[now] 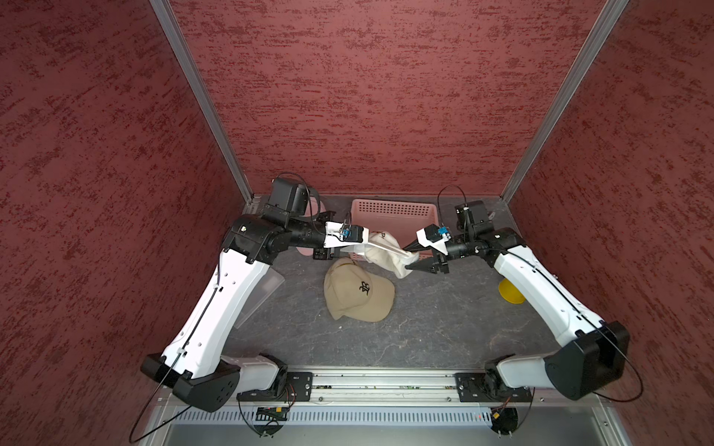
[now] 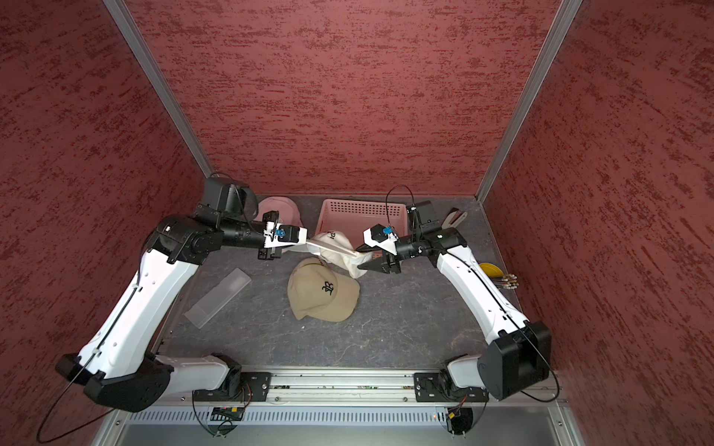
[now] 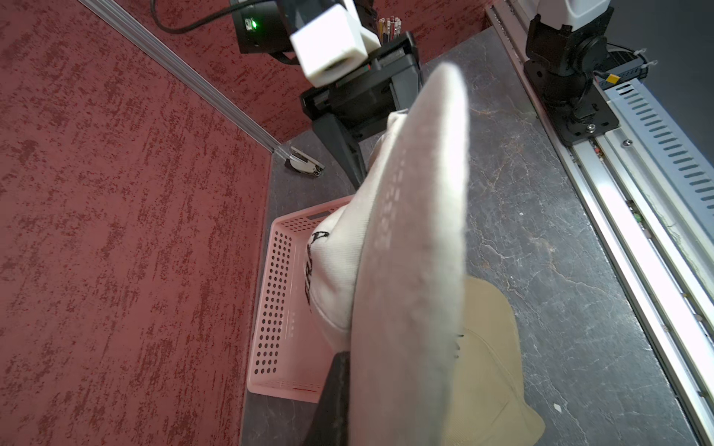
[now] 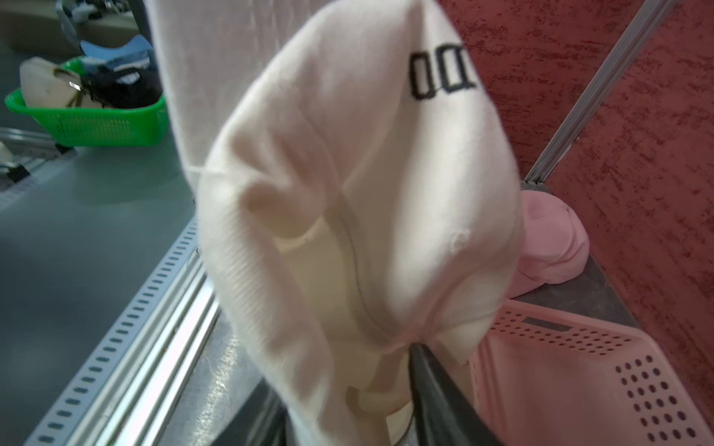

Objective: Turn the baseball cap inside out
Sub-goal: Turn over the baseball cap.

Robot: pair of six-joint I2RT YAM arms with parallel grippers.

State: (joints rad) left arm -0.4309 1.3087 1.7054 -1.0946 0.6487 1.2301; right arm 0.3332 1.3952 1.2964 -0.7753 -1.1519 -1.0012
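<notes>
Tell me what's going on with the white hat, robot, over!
Left gripper shut on brim of white cap. Right gripper: jaws around the crown, grip unclear. Cap held up, lettering outward. Tan cap on table close by, pink basket behind.

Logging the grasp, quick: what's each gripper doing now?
Left gripper: shut on the brim of the cream fabric baseball cap.
Right gripper: open, jaws astride its crown.

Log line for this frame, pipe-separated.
white cap: lifted | left end effector: shut on brim | right end effector: jaws around crown, grip unclear | tan cap: ungripped
</notes>
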